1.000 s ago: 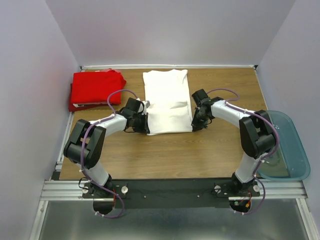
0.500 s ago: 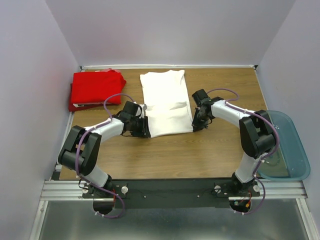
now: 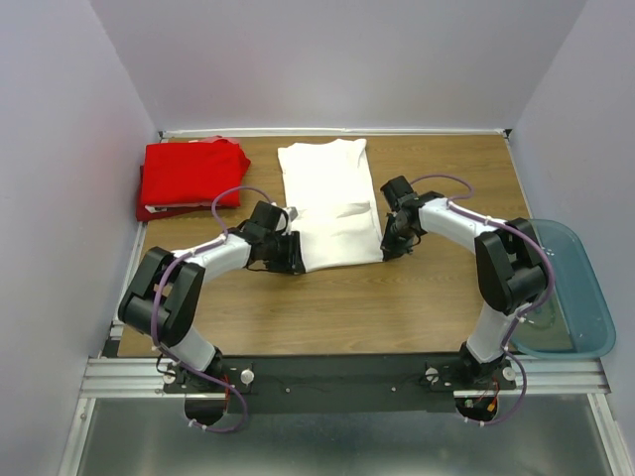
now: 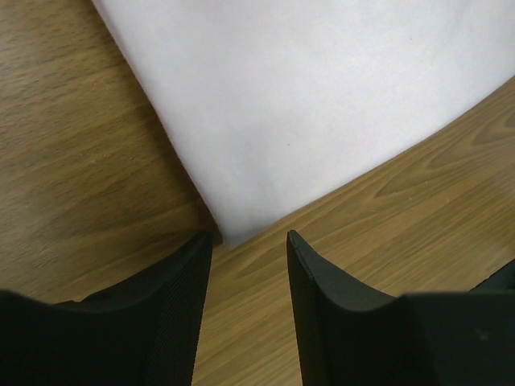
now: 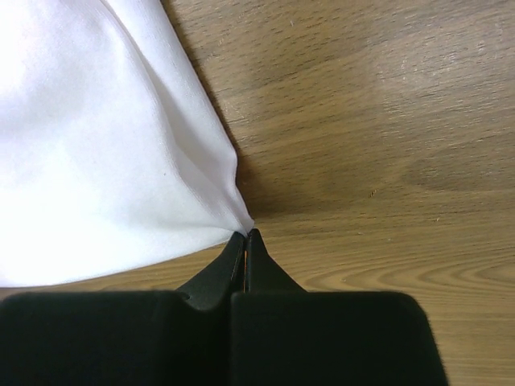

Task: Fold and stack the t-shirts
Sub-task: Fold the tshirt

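The white t-shirt lies flat on the wooden table, folded into a long strip with its plain side up. My left gripper is open at the shirt's near-left corner. In the left wrist view that corner of the white cloth lies just ahead of the gap, not gripped. My right gripper is at the near-right corner. In the right wrist view it is shut on the tip of the white cloth. The red t-shirt sits folded at the back left.
A blue-tinted plastic tub stands off the table's right edge beside the right arm. Grey walls enclose the table on three sides. Bare wood lies between the white shirt and the arm bases.
The white shirt slid a little to the left and then stayed put. My left gripper shifted slightly right and nearer, ending at the near-left corner. The right gripper barely moved.
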